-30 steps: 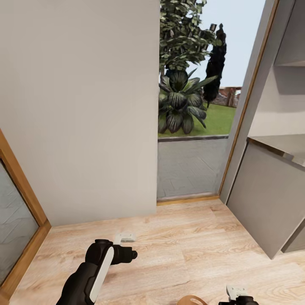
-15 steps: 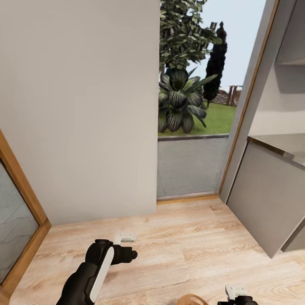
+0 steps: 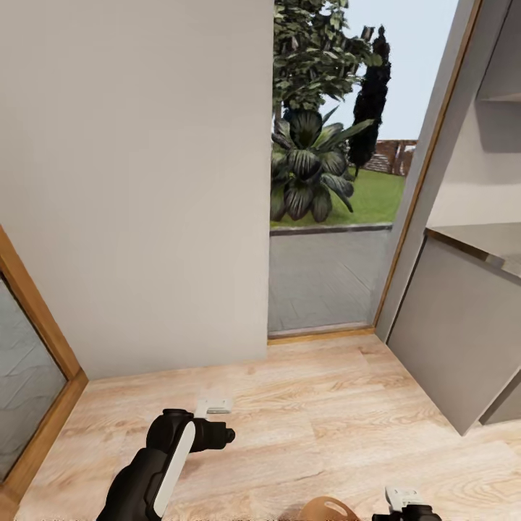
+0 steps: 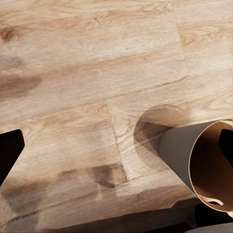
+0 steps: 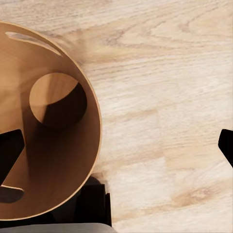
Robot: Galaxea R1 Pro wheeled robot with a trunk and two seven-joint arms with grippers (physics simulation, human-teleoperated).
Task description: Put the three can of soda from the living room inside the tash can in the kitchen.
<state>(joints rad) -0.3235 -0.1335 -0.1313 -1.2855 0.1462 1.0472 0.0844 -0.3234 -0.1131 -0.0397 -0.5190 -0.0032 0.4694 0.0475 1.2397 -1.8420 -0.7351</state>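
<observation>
Judging from the empty tash can (image 5: 48, 145), no can of soda is deposited yet; all three appear outstanding. It stands on the wood floor (image 3: 325, 405), directly below the right tool (image 5: 116, 145), beside the left tool (image 4: 116, 145). Both tools spread wide, holding nothing.

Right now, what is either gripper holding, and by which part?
Apparently nothing. The left gripper and right gripper are open; one right finger hangs above the tash can without pinching it.

One tash can (image 5: 58, 160), two arms (image 3: 155, 463).
</observation>
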